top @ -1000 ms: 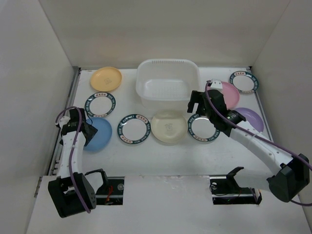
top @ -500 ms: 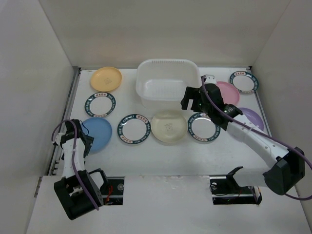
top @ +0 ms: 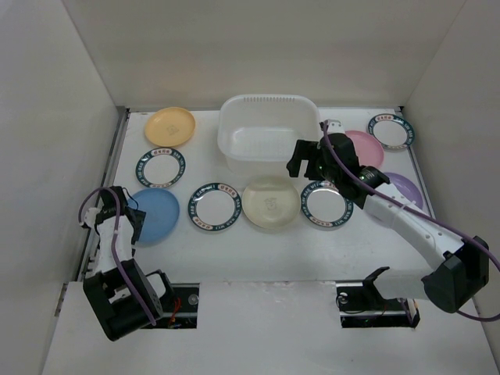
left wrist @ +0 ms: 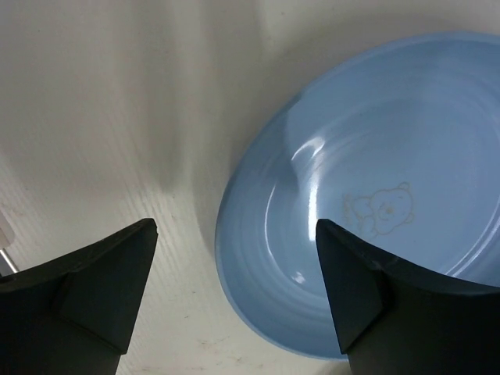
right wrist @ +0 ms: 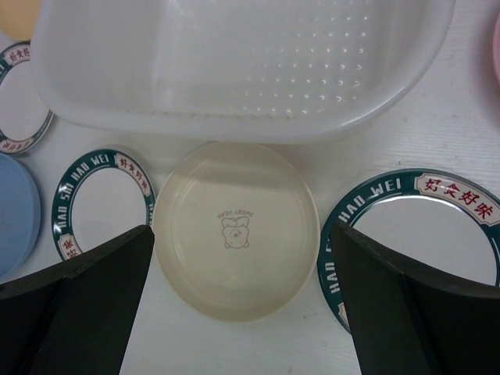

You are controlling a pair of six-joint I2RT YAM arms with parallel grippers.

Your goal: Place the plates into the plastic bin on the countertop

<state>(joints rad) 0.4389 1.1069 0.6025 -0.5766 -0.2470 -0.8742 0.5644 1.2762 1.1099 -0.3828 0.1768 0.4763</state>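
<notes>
Left end effector (left wrist: 234, 234) stands wide open and grips nothing; the near rim of the blue plate (left wrist: 375, 203) lies between my two fingers, at the left side of the desk (left wrist: 94, 117). My right end effector (right wrist: 238, 234) is spread just as wide, also with nothing in it, and hangs above the cream plate (right wrist: 234, 281), just in front of the plastic bin (right wrist: 234, 125). That bin sits at the back middle of the desk, its translucent floor showing a grid of raised dots. All nine plates lie on the desk outside it, from the yellow plate (top: 170, 125) to the purple plate (top: 402, 191). The right patterned plate (right wrist: 414, 242) carries "HAO WEI" in white on its teal rim, beside red Chinese characters in a white panel; the left patterned plate (right wrist: 101, 211) reads "HAO WEI" too. Cream and blue plates each bear a small drawn bear; the line above the cream one's is too small to read.
</notes>
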